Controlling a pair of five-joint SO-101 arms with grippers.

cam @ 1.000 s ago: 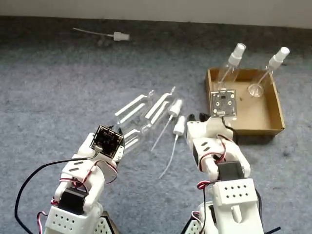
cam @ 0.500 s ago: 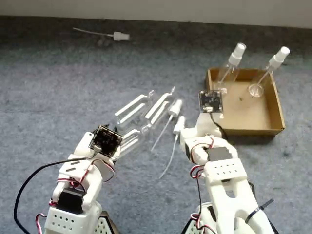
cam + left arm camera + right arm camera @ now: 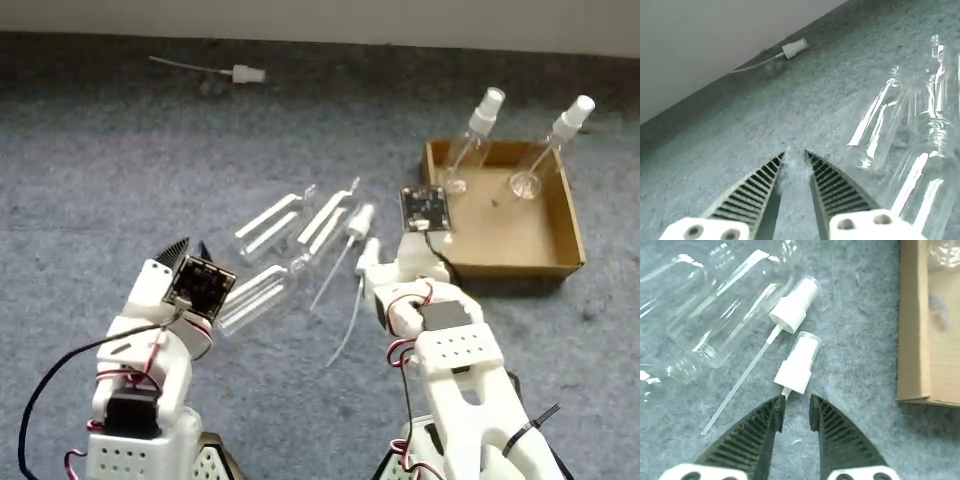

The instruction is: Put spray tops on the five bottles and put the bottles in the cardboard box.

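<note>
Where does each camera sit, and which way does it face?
High view: fixed above, looking down over the grey carpeted table; left arm, right arm, brown cardboard box show.
Left wrist view: on the left arm, facing low toward the pale wall; shut left gripper shows beside clear plastic bottles.
Right wrist view: on the right arm, looking down; nearly shut right gripper shows, tips near a white spray top.
Shared: high and left wrist views both catch the lone white spray top by the wall.

Surface (image 3: 90,170): grey-blue, short fuzzy pile, carpet or felt, hard to tell which. Pale plain wall (image 3: 320,15) along far edge. Dark shadowed band (image 3: 450,60) where they meet. Light soft, even.
</note>
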